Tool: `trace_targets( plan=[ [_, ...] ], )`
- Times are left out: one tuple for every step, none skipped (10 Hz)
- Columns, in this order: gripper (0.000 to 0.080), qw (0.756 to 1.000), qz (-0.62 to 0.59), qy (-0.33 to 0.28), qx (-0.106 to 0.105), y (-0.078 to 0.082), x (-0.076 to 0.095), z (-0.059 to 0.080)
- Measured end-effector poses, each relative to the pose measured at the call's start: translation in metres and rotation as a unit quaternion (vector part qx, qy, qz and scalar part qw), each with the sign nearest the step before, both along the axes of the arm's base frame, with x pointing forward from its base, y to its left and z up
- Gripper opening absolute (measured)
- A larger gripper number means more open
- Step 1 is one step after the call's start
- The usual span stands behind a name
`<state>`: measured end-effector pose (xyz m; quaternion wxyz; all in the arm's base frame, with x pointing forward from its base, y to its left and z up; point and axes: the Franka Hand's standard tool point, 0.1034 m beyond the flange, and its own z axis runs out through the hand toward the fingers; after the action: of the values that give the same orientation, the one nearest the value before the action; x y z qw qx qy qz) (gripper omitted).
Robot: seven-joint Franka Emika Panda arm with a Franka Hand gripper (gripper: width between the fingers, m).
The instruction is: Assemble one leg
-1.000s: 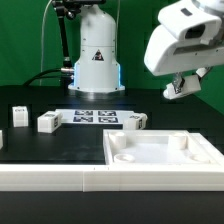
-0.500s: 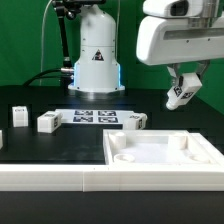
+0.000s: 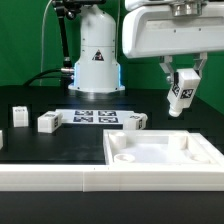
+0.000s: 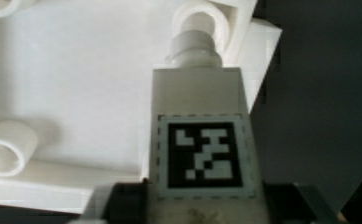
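My gripper is shut on a leg, a white block with a black-and-white tag, and holds it in the air above the far right part of the large white square panel. In the wrist view the leg fills the middle, its tagged face up and its pegged end pointing toward a corner socket of the panel. The fingers press on both sides of the leg. Four more legs are on the table: one at the far left edge, one standing at the left, and one at each end of the marker board.
The marker board lies flat behind the panel. The robot's base stands at the back. A white rail runs along the table's front edge. Another socket shows in the wrist view.
The arm has moved and turned with the leg in its gripper. The leg has turned closer to upright.
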<state>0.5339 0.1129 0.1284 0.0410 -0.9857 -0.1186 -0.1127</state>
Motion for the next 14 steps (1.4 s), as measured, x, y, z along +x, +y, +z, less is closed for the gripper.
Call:
trace_targets(
  plan=[
    [0.0291, 1.0, -0.002, -0.029, 0.003, -0.001, 0.003, 0.001],
    [0.0291, 0.997, -0.001, -0.073, 0.005, -0.003, 0.006, 0.001],
    [0.0291, 0.997, 0.012, -0.072, 0.001, -0.006, 0.002, -0.007],
    [0.0291, 0.997, 0.018, -0.076, -0.002, -0.009, 0.014, -0.001],
    [0.0291, 0.996, 0.021, -0.083, -0.001, -0.01, 0.026, 0.002],
    [0.0291, 0.996, 0.022, -0.087, 0.001, -0.008, 0.036, 0.001],
    [0.0291, 0.996, 0.022, -0.092, 0.005, -0.003, 0.051, -0.001],
    [0.0291, 0.995, 0.024, -0.095, 0.008, 0.003, 0.063, -0.003],
    [0.0291, 0.994, 0.026, -0.103, 0.01, 0.007, 0.068, -0.004],
    [0.0291, 0.994, 0.025, -0.111, 0.009, 0.005, 0.068, -0.004],
    [0.0291, 0.993, 0.025, -0.111, 0.009, 0.005, 0.068, -0.004],
    [0.0291, 0.991, 0.023, -0.134, 0.01, 0.003, 0.071, -0.002],
    [0.0291, 0.989, 0.024, -0.147, 0.01, 0.002, 0.065, -0.008],
    [0.0291, 0.99, 0.029, -0.135, 0.009, 0.006, 0.053, -0.017]
  ],
)
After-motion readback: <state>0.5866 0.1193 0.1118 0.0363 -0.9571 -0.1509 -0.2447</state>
